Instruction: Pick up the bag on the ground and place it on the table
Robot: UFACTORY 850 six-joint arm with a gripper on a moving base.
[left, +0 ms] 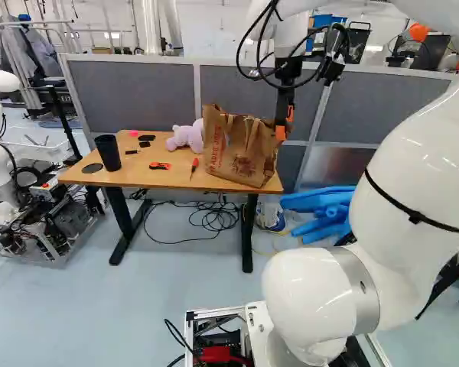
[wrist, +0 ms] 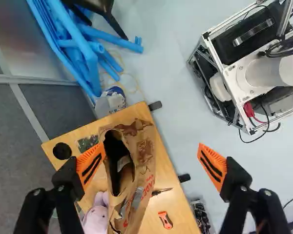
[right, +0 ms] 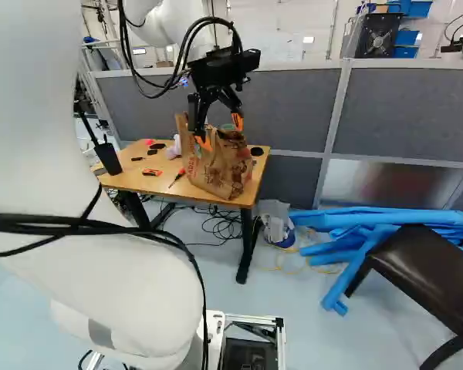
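I read the gripper (right: 221, 132) as open: its two fingers stand wide apart over the paper bag (left: 241, 159), gripping nothing. The bag stands on the table (left: 92, 178), mouth open, beside the pink plush toy (left: 185, 137). One finger appears close to the bag's rim; I cannot confirm contact.

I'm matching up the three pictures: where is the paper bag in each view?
Left base view: the bag is just right of the middle, on the right end of the table.
Right base view: just left of the middle, below the jaws.
Wrist view: between the open jaws, nearer one of them.
Shared landmark: the plush, beside the bag in all three.
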